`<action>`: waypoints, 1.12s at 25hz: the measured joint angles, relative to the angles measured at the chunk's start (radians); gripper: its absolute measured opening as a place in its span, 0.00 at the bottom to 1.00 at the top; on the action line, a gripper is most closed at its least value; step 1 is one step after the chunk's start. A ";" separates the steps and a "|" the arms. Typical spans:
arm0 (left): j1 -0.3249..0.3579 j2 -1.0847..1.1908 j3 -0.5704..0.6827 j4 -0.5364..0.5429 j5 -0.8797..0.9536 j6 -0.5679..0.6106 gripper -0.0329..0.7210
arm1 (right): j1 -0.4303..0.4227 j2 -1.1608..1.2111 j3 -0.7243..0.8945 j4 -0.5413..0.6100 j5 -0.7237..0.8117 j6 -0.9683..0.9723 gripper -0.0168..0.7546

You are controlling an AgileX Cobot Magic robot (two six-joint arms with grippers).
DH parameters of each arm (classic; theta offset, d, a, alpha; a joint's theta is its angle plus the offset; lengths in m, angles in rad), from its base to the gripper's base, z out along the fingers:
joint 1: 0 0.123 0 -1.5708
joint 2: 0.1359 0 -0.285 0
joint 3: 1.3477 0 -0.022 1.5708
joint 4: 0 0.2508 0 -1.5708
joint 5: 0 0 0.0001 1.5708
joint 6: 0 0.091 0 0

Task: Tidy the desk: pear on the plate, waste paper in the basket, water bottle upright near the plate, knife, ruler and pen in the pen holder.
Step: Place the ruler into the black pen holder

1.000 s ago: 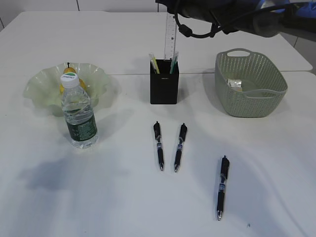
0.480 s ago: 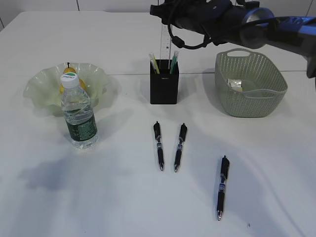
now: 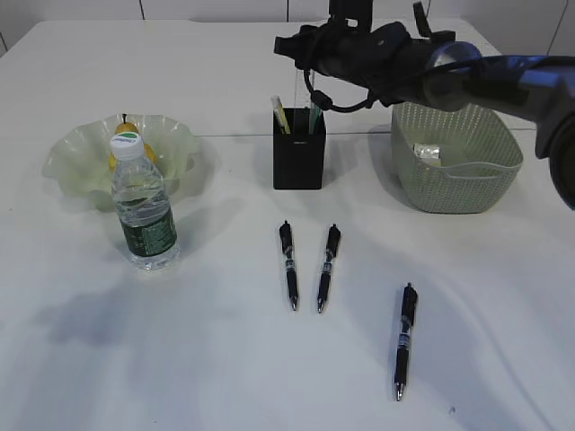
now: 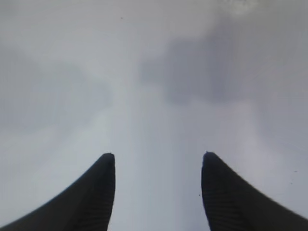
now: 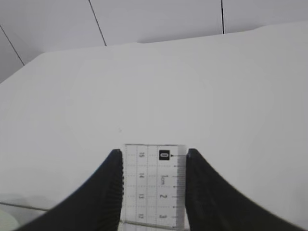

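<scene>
My right gripper (image 5: 154, 150) is shut on the clear ruler (image 5: 154, 187), gripping it by its two long edges near the zero end. In the exterior view the right gripper (image 3: 310, 72) hangs just above the black pen holder (image 3: 299, 157). The ruler's lower part goes down into the holder and is hidden only there. Three black pens (image 3: 288, 265) (image 3: 327, 268) (image 3: 404, 341) lie on the desk. The pear (image 3: 128, 128) sits in the plate (image 3: 72, 153), and the water bottle (image 3: 144, 211) stands upright in front of it. My left gripper (image 4: 158, 155) is open over bare desk.
The green basket (image 3: 454, 153) at the right holds the waste paper (image 3: 427, 153). The pen holder also holds a pale yellow stick (image 3: 281, 117) and a green one (image 3: 315, 117). The left arm's shadow falls on the front left of the desk (image 3: 90, 314).
The right arm has come down over the pen holder. The ruler, which stood tall above the holder, has sunk into it. Nothing else has moved.
</scene>
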 joint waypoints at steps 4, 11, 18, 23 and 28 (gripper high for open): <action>0.000 0.000 0.000 0.000 0.000 0.000 0.58 | 0.000 0.024 0.000 0.000 -0.002 0.000 0.39; 0.000 0.000 0.000 0.000 -0.002 0.000 0.58 | 0.001 0.041 0.000 0.000 -0.002 0.000 0.39; 0.000 0.000 0.000 0.000 -0.004 0.000 0.58 | 0.001 0.043 -0.002 0.000 0.000 0.000 0.48; 0.000 0.000 0.000 0.000 -0.004 0.001 0.58 | 0.001 0.043 -0.002 0.000 0.007 0.000 0.53; 0.000 0.000 0.000 0.000 0.005 0.002 0.58 | 0.001 0.041 -0.002 0.000 0.057 0.000 0.53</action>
